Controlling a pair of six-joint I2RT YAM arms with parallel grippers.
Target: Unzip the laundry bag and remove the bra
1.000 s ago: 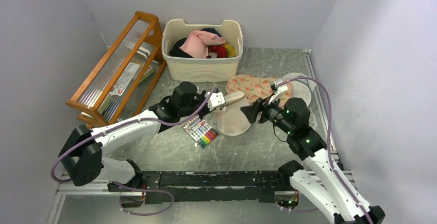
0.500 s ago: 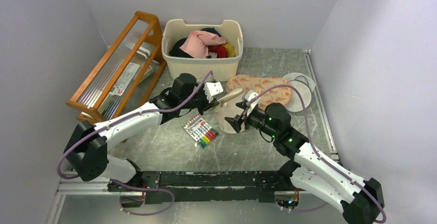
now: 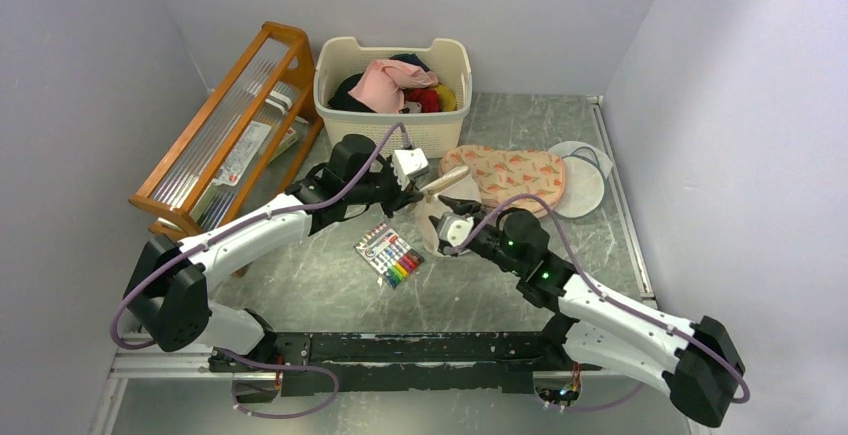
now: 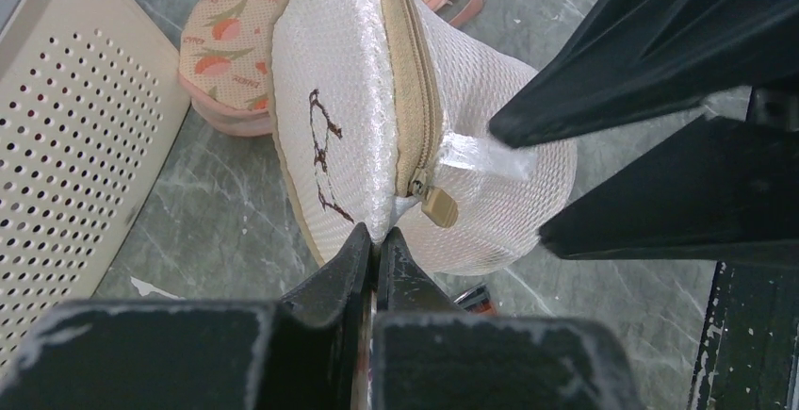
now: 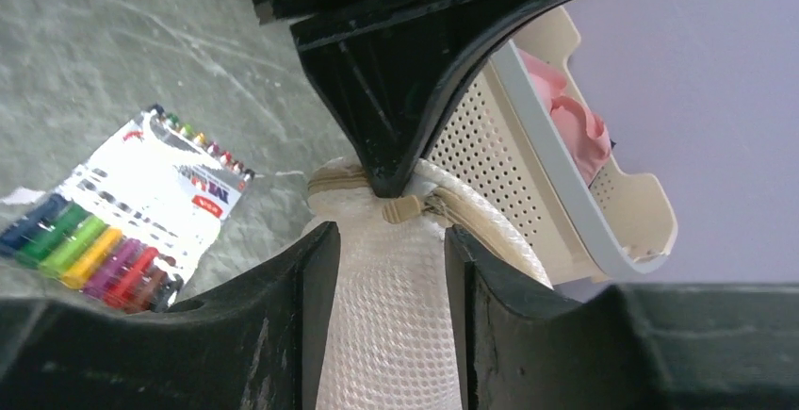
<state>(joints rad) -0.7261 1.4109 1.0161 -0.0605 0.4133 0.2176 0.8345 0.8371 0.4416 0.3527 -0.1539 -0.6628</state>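
Grey counter [image 3: 330,295]: left end effector [image 4: 375,240] pinches round cream mesh laundry bag [image 4: 349,99]; spread right end effector [image 5: 391,233] straddles it, zip pull [image 5: 403,208] just ahead.

Top camera high, looking down; wrist cameras close, share laundry bag [image 4: 344,80].

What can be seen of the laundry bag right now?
The laundry bag is a round drum of white-cream mesh with beige trim, a dark emblem on its lid. Its beige zip looks shut along the visible rim, pull tab hanging. It is held on edge, near the peach printed fabric. The left gripper pinches its rim beside the pull; the right gripper straddles its side wall, grip unclear.
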